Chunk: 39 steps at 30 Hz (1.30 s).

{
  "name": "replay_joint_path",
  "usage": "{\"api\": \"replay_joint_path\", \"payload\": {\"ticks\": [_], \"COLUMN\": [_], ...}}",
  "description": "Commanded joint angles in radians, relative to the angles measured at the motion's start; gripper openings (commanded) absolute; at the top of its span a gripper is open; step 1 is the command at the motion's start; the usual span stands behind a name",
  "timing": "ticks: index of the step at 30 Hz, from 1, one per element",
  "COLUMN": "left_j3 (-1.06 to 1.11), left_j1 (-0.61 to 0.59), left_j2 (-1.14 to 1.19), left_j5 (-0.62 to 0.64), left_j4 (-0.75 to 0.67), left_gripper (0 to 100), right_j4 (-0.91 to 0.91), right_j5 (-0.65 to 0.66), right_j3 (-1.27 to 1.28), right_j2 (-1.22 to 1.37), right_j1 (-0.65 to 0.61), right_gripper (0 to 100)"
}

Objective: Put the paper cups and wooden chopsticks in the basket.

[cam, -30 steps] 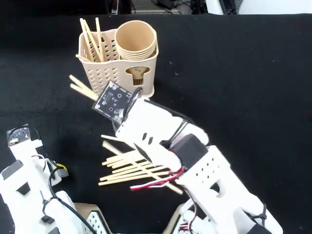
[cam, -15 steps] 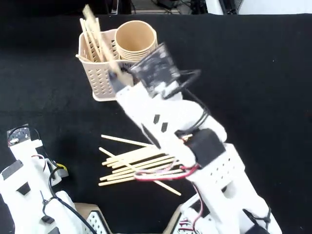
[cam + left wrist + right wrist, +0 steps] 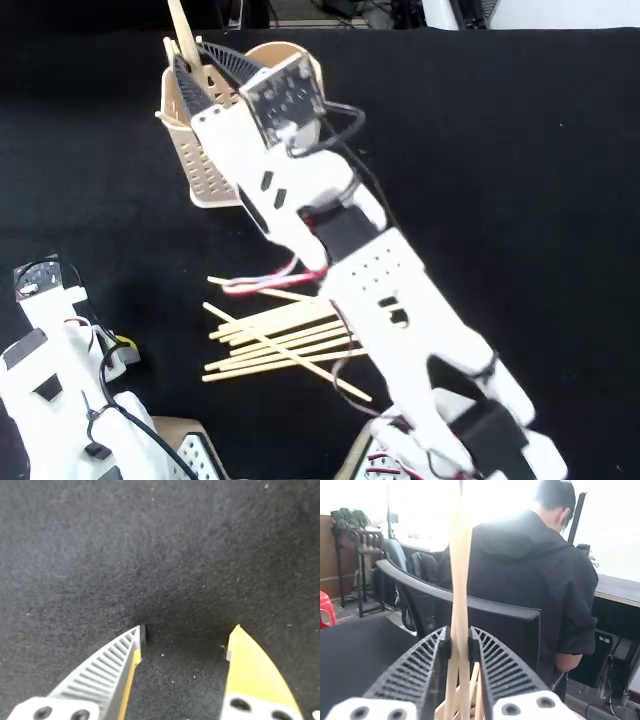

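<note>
Right gripper: clenched on a pair of chopsticks. The sticks stand nearly upright between the jaws, their long ends rising above the fingers.
Held sticks, position: directly over the basket, on its left side. Whether the lower tips are already inside the rim I cannot tell; the gripper hides them.
Basket: on the table, near the far edge, left of centre.
Cups: a stack seated in the right side of the basket, just beside the gripper.
Loose sticks: a fanned pile on the cloth towards the near edge, well apart from the basket.
Left gripper: released, jaws spread over bare cloth and holding nothing.
Step in hand (judged): dropping the held pair into the basket's left side.
Doing it well: keep the pair vertical and lower it until the tips sit below the rim before opening. Open only slightly so the sticks slide straight down.
Watch for: the jaw next to the cups nudging the stack, or a tilted stick catching the basket wall and tipping out.
Remaining (judged): the pile still needs several more trips.
</note>
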Motion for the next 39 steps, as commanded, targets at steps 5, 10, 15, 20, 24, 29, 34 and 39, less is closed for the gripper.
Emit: {"api": "replay_joint_path", "payload": {"ticks": [5,10,15,20,24,29,34,39], "left_j3": [0.002,0.002,0.002,0.002,0.002,0.002,0.008,0.008], "left_j1": [0.012,0.012,0.012,0.012,0.013,0.036,0.056,0.054], "left_j2": [-0.008,-0.008,-0.008,-0.008,-0.008,-0.008,-0.008,-0.008], "left_j5": [0.011,0.011,0.011,0.011,0.011,0.011,0.011,0.011], "left_j4": [-0.018,-0.018,-0.017,-0.017,-0.017,-0.017,-0.017,-0.017], "left_gripper": [28,28,28,28,28,28,28,28], "right_j4": [-0.037,-0.040,-0.041,-0.032,0.075,0.236,0.305,0.321], "right_j5": [-0.008,-0.008,-0.006,-0.006,-0.006,-0.006,-0.006,-0.006], "right_j3": [-0.252,-0.288,-0.282,-0.274,-0.265,-0.308,-0.375,-0.427], "right_j2": [0.213,0.332,0.427,0.475,0.466,0.463,0.461,0.449], "right_j1": [0.054,0.054,0.061,0.077,0.071,0.072,0.071,0.072], "right_gripper": [1.3,1.3,1.3,1.3,3.0,14.6,11.6,11.3]}}
